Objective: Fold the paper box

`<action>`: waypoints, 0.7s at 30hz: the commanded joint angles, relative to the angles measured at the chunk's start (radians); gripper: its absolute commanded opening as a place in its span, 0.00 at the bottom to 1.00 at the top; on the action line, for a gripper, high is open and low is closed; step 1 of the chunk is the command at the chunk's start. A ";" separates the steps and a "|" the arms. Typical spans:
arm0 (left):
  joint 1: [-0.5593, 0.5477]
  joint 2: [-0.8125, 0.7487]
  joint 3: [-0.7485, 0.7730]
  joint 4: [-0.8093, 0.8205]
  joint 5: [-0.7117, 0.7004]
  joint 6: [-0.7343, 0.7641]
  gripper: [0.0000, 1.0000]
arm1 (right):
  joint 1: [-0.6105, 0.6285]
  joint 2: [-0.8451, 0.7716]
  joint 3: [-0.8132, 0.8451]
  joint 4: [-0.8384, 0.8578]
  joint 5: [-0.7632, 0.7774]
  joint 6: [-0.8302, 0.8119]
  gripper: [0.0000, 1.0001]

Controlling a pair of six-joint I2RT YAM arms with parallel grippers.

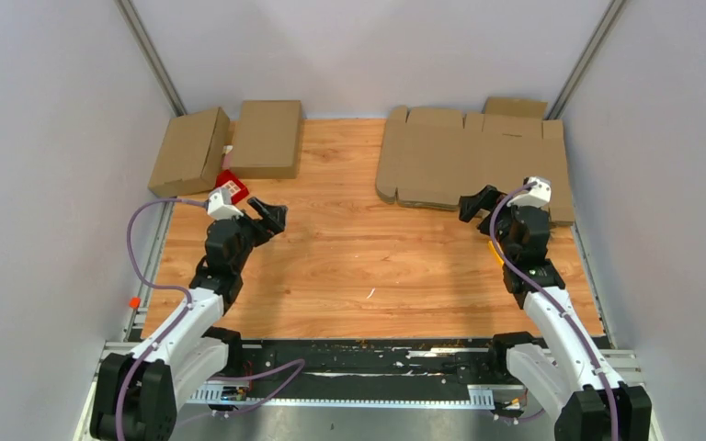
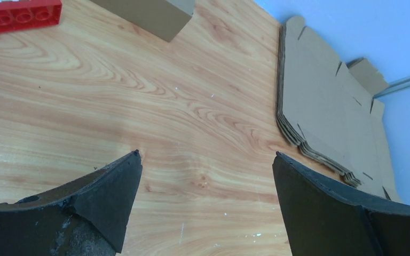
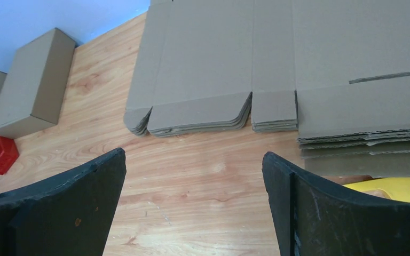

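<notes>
At the far right of the tabletop [image 1: 349,262], flat blanks [image 1: 460,165] are stacked untouched — no fold is begun, all is left; left gripper [image 1: 274,218] and right gripper [image 1: 478,203] are held wide, empty.

left hand [image 2: 207,160] spread wide | flat cardboard stack [image 2: 325,101] right | red brick [image 2: 18,15] top-left

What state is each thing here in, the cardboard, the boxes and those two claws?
Cardboard sheets: stacked flat, unfolded.
Box by the left wall: folded, closed.
Box beside it: folded, closed.
Red brick: lying flat, untouched.
Left fingers: wide open, empty.
Right fingers: wide open, empty.
</notes>
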 commanded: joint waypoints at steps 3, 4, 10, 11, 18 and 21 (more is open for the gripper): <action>-0.004 -0.044 -0.021 0.062 0.050 0.063 1.00 | -0.001 0.035 0.046 0.066 -0.046 0.018 1.00; -0.004 -0.046 -0.029 0.084 0.082 0.070 1.00 | -0.001 0.053 0.061 0.052 -0.051 0.014 1.00; -0.017 0.032 -0.052 0.239 0.201 0.063 1.00 | 0.043 0.189 0.168 0.038 -0.135 -0.052 1.00; -0.022 0.043 -0.043 0.242 0.212 0.068 1.00 | 0.064 0.215 0.186 0.042 -0.135 -0.065 1.00; -0.073 0.114 -0.019 0.271 0.226 0.098 0.98 | 0.243 0.469 0.400 -0.028 -0.083 -0.246 0.92; -0.084 0.125 -0.013 0.271 0.233 0.106 0.97 | 0.277 0.574 0.481 -0.070 -0.071 -0.307 0.90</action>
